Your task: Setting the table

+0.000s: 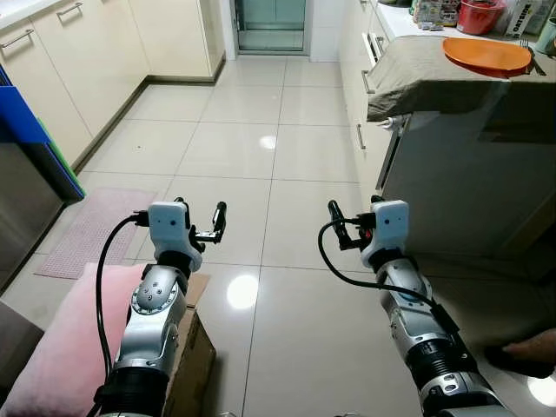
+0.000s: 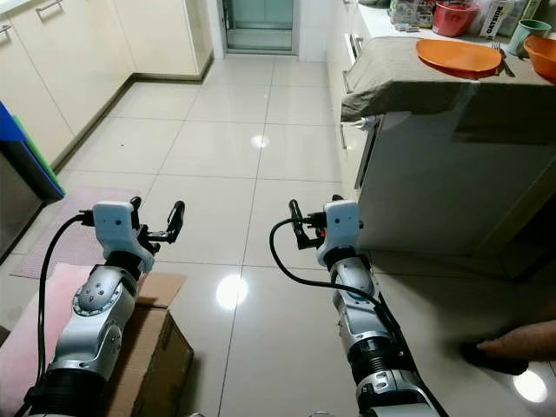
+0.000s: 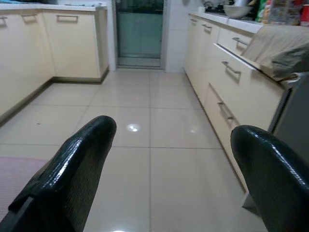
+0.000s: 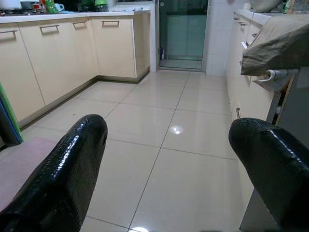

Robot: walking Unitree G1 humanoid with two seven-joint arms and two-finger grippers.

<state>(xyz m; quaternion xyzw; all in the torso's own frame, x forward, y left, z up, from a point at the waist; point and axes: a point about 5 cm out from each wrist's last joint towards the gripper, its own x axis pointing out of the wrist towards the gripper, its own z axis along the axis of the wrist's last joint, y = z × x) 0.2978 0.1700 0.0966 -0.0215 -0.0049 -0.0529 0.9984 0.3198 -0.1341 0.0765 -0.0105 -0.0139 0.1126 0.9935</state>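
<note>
Right eye view: bare orange plate

No readable text, numbers or signs anywhere. The packages at the back of the counter carry print, and so does a box beside the red bowl, but the lettering is too small and blurred to make out.
</note>
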